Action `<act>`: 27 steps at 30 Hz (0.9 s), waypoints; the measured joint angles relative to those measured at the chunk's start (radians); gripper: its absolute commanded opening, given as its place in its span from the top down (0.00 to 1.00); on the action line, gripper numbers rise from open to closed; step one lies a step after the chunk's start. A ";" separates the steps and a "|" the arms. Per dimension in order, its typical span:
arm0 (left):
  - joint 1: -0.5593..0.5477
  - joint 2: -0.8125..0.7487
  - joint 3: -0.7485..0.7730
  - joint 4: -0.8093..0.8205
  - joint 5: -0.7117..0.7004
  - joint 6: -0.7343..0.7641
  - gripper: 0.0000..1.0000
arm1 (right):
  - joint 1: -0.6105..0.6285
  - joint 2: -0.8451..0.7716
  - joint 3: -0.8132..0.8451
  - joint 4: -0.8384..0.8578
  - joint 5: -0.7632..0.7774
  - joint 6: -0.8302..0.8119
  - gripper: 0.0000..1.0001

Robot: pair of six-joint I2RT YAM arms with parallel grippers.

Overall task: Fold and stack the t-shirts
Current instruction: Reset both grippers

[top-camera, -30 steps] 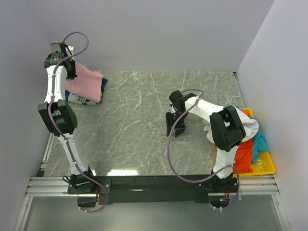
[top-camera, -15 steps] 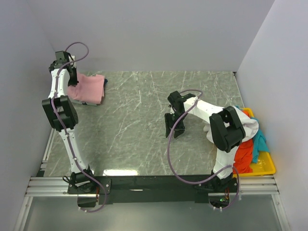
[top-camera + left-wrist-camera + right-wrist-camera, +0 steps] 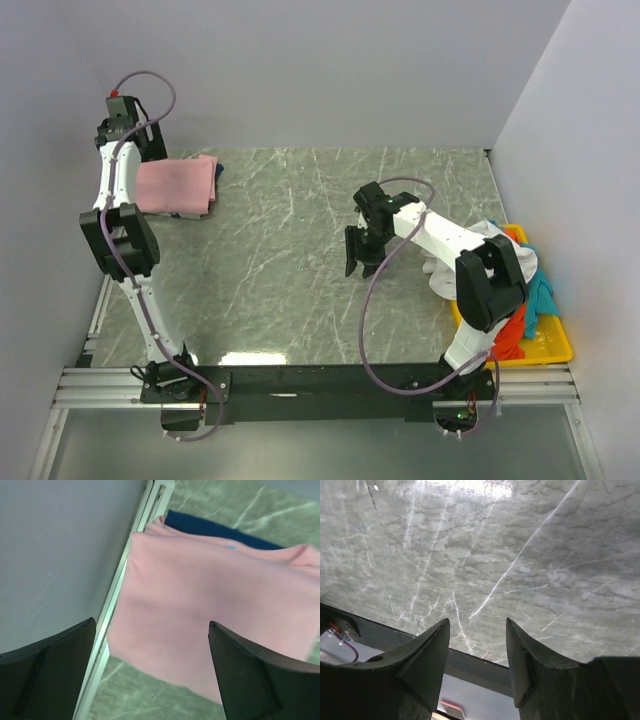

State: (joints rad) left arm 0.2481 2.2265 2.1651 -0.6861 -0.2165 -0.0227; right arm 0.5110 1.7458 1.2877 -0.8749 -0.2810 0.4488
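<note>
The folded light-pink t-shirt (image 3: 178, 185) lies flat at the far left of the table on top of a navy t-shirt (image 3: 217, 172), of which only an edge shows. My left gripper (image 3: 150, 148) hangs open just above the pink one's left edge. In the left wrist view the pink t-shirt (image 3: 215, 610) fills the gap under the left gripper (image 3: 151, 622), with a navy strip (image 3: 215, 530) beyond it. My right gripper (image 3: 358, 262) stands open over bare table mid-right, and the right gripper (image 3: 478, 621) holds nothing. White (image 3: 505, 250), orange-red (image 3: 510, 325) and teal (image 3: 542, 295) t-shirts are heaped at the right.
A shallow yellow tray (image 3: 555, 345) sits at the table's right edge under the heap of t-shirts. Grey walls close in the left, back and right sides. A metal rail (image 3: 120, 595) runs along the table's left edge beside the stacked t-shirts.
My left gripper has opened and let go of the pink t-shirt, which has dropped from hanging to lying flat on the navy one. The right arm has shifted slightly.
</note>
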 measured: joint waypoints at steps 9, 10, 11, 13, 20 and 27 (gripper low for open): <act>-0.163 -0.368 -0.352 0.134 0.008 -0.143 0.01 | 0.001 -0.104 -0.041 0.062 0.068 0.008 0.44; -0.198 -0.407 -0.401 0.145 0.008 -0.154 0.00 | 0.001 -0.115 -0.046 0.076 0.079 0.008 0.44; -0.237 -0.444 -0.450 0.159 0.005 -0.162 0.00 | 0.001 -0.125 -0.050 0.086 0.087 0.008 0.44; -0.325 -0.513 -0.548 0.204 0.007 -0.187 0.01 | 0.001 -0.145 -0.054 0.106 0.110 0.012 0.44; -0.570 -0.737 -0.890 0.354 -0.053 -0.288 0.00 | 0.001 -0.229 -0.085 0.202 0.204 0.025 0.44; -0.772 -0.946 -1.088 0.401 -0.169 -0.367 0.00 | 0.002 -0.314 -0.151 0.296 0.295 0.030 0.44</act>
State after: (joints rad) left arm -0.5243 1.2800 1.0767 -0.2852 -0.3851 -0.3897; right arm 0.5125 1.4322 1.1362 -0.5785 0.0139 0.4789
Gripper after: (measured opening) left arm 0.995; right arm 0.558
